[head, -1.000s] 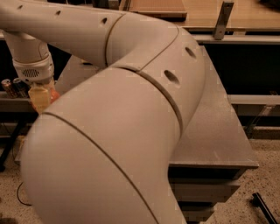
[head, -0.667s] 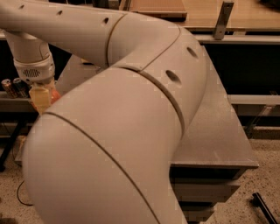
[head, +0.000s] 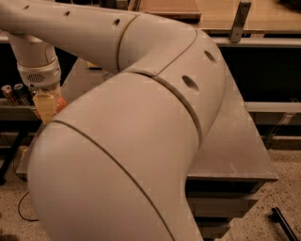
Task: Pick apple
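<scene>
The apple (head: pixel 61 104) shows only as a red-orange sliver at the far left, beside the table's left edge. My gripper (head: pixel 45 108) hangs straight down from the white wrist and sits right over it. One pale yellow finger (head: pixel 44 106) covers most of the apple's front, and orange shows on both sides of it. The gripper is part open. My own large white arm fills the middle of the view and hides the rest of the table's left side.
A grey table (head: pixel 235 141) runs back from the front right corner, with drawers under it. Two dark cans (head: pixel 14 93) stand on a low shelf at the far left. A wooden counter (head: pixel 211 14) lies behind. A speckled floor is below.
</scene>
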`<state>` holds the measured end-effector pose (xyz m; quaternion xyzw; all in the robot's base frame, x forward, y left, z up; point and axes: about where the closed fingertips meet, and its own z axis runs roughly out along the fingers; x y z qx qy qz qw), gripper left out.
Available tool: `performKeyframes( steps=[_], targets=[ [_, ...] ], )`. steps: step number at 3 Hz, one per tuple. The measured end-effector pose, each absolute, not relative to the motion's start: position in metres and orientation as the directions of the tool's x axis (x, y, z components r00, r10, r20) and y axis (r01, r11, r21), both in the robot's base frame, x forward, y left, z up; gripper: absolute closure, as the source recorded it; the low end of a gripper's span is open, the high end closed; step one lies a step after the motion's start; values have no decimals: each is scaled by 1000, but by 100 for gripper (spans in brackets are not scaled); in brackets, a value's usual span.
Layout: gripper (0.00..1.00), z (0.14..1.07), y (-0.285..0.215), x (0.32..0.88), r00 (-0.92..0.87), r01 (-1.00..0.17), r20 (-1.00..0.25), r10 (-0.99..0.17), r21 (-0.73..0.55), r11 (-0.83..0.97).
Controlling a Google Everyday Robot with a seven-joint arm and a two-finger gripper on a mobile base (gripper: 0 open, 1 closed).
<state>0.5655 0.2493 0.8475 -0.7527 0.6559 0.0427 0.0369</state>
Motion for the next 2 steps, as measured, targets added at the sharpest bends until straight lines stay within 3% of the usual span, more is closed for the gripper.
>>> performKeyframes(
  steps=[1, 2],
  targets=[
    [46, 847, 248, 567, 132, -991, -115, -984, -2, -133],
    [69, 847, 246, 568, 129, -992, -117, -985, -3, -130]
  ],
)
